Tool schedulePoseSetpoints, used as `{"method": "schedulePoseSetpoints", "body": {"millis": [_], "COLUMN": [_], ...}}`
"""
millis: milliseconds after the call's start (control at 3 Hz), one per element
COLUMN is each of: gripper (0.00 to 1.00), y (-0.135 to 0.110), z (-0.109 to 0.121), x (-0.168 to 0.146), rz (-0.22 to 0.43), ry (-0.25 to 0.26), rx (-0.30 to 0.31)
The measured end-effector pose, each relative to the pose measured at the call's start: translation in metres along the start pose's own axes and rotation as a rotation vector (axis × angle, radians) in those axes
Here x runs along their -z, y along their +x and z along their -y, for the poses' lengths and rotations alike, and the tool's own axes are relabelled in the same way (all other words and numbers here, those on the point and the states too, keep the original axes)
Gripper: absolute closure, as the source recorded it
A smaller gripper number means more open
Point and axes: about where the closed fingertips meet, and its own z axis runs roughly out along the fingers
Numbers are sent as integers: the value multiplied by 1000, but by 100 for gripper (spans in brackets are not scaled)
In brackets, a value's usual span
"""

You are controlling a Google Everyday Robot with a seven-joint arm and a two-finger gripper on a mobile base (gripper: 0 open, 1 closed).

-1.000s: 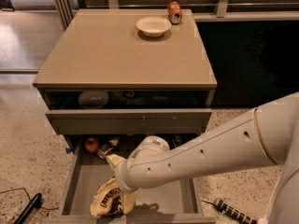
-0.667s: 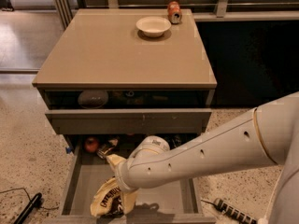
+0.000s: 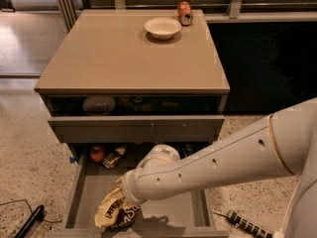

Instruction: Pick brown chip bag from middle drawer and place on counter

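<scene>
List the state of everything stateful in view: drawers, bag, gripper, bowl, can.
middle drawer: pulled fully open.
upper drawer: partly open, items visible behind its front.
brown chip bag: crumpled, in the middle drawer's front left, not yet on the counter.
gripper: down in the middle drawer, at the bag's top.
white bowl: upright on the counter, looks empty.
orange can: at the counter's back edge; upright or tipped unclear.
</scene>
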Motion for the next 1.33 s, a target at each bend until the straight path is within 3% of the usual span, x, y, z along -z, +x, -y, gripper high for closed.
{"method": "schedulePoseSetpoints", "body": {"millis": [667,1333], "gripper": [100,100], "y": [0,7], "z": [0,5], "x": [0,7], "rz": [0,-11], "ry": [0,-1], "rx": [0,-23]}}
